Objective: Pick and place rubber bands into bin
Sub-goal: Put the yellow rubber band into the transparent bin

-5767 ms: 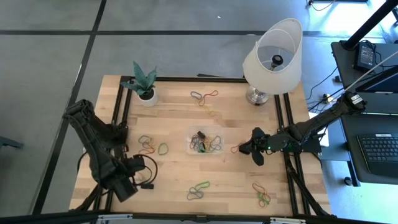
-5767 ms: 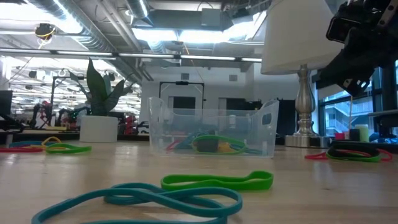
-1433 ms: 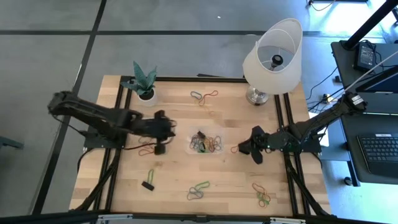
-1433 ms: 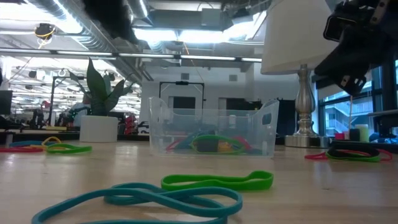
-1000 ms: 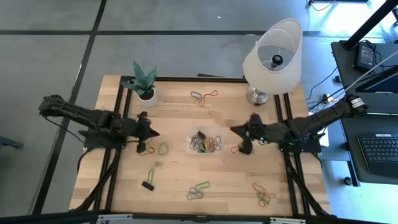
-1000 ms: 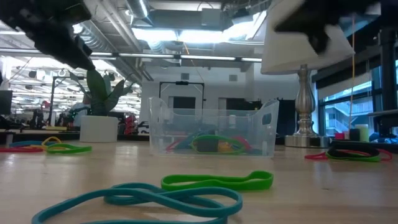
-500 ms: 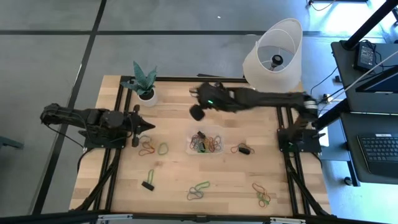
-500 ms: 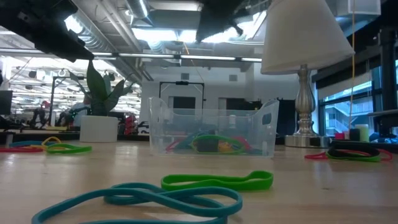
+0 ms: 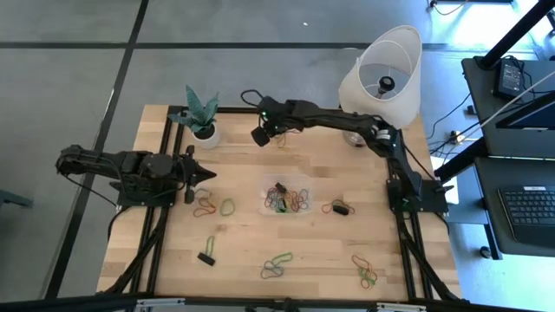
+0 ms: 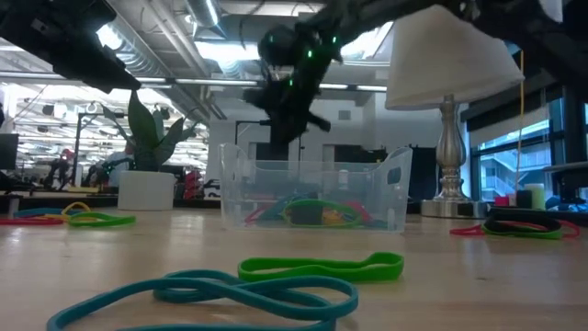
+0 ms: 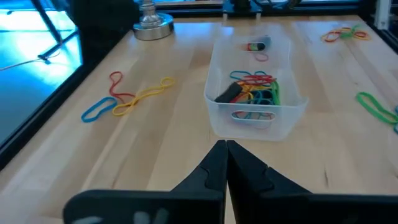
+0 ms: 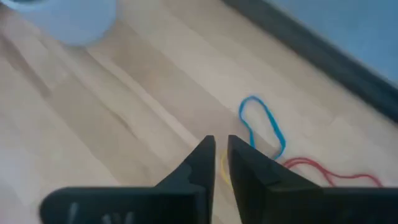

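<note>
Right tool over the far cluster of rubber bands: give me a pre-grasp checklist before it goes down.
1. Right tool is over the target cluster by the table's far edge: ok; the blue band lies just ahead of its tips in the right wrist view.
2. Right tool's fingers parted to take a band: not ok, only a narrow gap shows.
3. Right tool carrying nothing: ok.
4. Plant pot clear of the descent: ok, it stands apart, to the side.
5. Bin ready to receive: ok, upright, several bands already inside.
6. Left tool out of the way: ok, shut and empty, near the table's left side.
</note>
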